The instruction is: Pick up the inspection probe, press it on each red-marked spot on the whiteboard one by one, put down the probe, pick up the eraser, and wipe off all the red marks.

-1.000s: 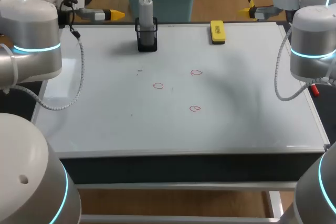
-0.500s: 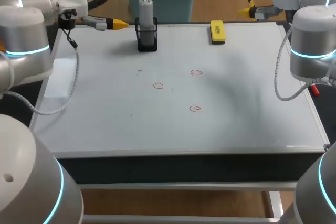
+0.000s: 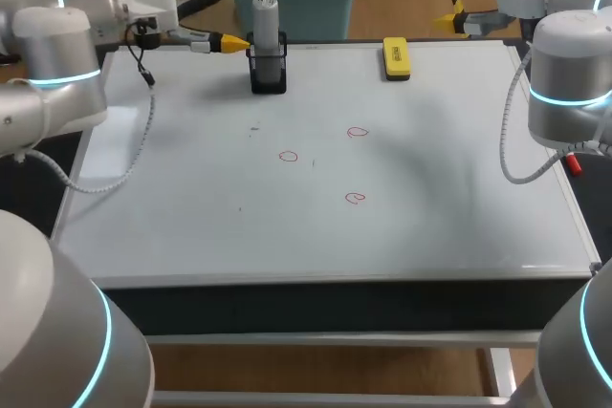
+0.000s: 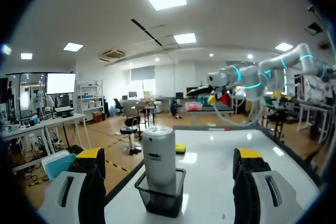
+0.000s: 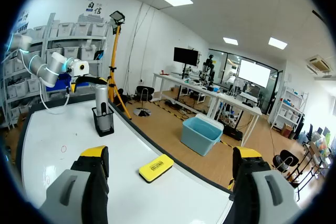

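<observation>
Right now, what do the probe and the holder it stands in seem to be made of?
The probe: likely brushed metal or silver-painted plastic; its grey cylinder shows a soft, dull sheen. The holder: black wire mesh, probably coated metal; a fine grid of openings shows in its walls.

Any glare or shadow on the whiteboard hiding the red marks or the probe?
Head view: soft shadows lie on the whiteboard beside the probe holder and right of centre, yet all three red marks show plainly. Left wrist view: a ceiling light's reflection sits on the board beyond the probe, not on it.
</observation>
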Motion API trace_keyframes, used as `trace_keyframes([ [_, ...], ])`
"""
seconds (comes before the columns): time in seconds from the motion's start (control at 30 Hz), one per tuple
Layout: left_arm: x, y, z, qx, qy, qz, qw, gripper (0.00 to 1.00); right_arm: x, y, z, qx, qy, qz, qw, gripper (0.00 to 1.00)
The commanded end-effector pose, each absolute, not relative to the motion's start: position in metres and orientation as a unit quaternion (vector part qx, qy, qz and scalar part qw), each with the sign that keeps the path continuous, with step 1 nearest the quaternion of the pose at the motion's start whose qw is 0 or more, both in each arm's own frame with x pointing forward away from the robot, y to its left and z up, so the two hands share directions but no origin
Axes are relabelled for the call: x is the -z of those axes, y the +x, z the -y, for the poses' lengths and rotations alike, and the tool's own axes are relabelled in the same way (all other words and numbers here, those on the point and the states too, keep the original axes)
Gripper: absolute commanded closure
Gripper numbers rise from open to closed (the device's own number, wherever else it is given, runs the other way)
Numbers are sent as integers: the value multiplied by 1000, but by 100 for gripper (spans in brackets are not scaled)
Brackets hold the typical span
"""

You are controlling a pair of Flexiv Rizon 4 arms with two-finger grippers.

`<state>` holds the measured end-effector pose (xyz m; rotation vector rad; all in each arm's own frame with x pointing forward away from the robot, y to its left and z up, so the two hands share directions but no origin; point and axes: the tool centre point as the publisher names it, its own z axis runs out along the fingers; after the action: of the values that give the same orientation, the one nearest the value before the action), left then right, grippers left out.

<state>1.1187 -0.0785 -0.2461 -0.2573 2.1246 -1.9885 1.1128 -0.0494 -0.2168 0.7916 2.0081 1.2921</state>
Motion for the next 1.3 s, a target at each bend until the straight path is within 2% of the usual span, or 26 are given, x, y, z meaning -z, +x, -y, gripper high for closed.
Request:
trace_keyframes([
  [0.03, 259, 1135, 90, 696, -47, -713, 72, 0, 217, 1113, 50, -489, 299, -760, 307, 0],
  [0.77, 283, 1163, 139, 711, -29, -701, 35, 0, 217, 1113, 50, -489, 299, -760, 307, 0],
  [1.3, 284, 1164, 151, 714, -44, -698, 41, 0, 217, 1113, 50, -489, 299, -760, 307, 0],
])
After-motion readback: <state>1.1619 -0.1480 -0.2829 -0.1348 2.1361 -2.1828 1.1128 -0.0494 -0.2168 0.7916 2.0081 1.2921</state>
